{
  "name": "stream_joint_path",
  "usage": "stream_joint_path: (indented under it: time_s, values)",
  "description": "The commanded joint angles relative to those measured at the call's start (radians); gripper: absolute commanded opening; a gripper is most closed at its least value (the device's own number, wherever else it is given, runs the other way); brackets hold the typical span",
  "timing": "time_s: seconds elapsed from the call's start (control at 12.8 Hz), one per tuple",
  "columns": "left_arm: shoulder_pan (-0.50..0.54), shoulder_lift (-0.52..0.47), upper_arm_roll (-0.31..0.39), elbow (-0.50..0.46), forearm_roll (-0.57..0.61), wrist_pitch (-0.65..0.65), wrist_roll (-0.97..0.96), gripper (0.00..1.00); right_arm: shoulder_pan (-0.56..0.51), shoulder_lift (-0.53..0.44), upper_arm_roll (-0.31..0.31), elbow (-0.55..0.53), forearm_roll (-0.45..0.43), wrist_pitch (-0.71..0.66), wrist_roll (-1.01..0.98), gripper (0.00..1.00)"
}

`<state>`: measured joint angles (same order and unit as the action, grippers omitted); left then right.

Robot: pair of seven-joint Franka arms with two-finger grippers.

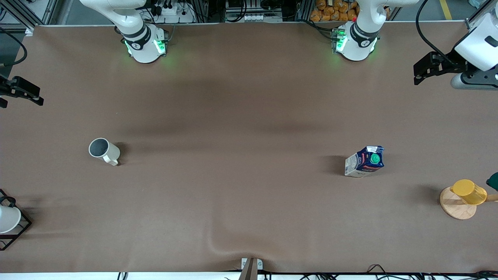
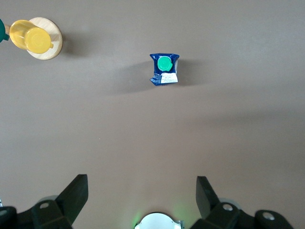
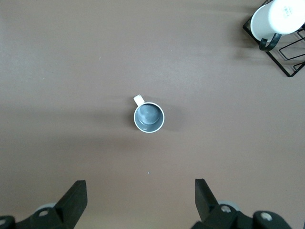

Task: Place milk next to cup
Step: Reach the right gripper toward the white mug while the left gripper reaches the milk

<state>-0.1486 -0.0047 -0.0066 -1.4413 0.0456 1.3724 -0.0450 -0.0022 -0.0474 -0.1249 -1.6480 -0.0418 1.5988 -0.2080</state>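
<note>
Front view: right gripper [image 1: 7,93] cut off; milk [image 1: 365,161], cup [image 1: 103,151] well apart.

A wide table covered with a smooth brown cloth [image 1: 249,116] fills nearly all the scene. The cloth has a small wrinkle at the edge nearest to the front camera, where a grey metal bracket [image 1: 251,266] stands. Above the table's top edge there are aluminium frame bars [image 1: 27,13], black cables [image 1: 422,23] and a pile of orange packets [image 1: 334,9]. Soft shadows lie across the cloth.
</note>
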Motion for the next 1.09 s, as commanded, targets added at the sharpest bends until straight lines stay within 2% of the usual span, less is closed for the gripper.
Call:
stream_joint_path:
  time_s: [0.0,0.39,0.47,0.78,1.02]
  values:
    - [0.009,0.0,0.004,0.019,-0.051,-0.023,0.017,1.0,-0.004,-0.037,0.002,-0.041,0.002,0.012,0.013,1.0]
    - [0.004,0.048,0.011,0.027,-0.041,-0.01,0.002,1.0,-0.007,-0.023,0.001,-0.042,0.003,0.018,0.004,1.0]
    - [0.0,0.086,0.011,0.03,-0.041,0.005,-0.007,1.0,-0.009,-0.002,0.001,-0.042,0.017,0.026,-0.008,1.0]
    - [0.004,0.211,0.011,0.03,-0.049,0.149,-0.048,1.0,-0.041,0.162,-0.001,-0.042,0.043,0.128,-0.083,1.0]
    - [0.012,0.33,0.011,0.03,-0.1,0.293,-0.185,1.0,-0.071,0.282,-0.001,-0.047,0.056,0.17,-0.084,1.0]
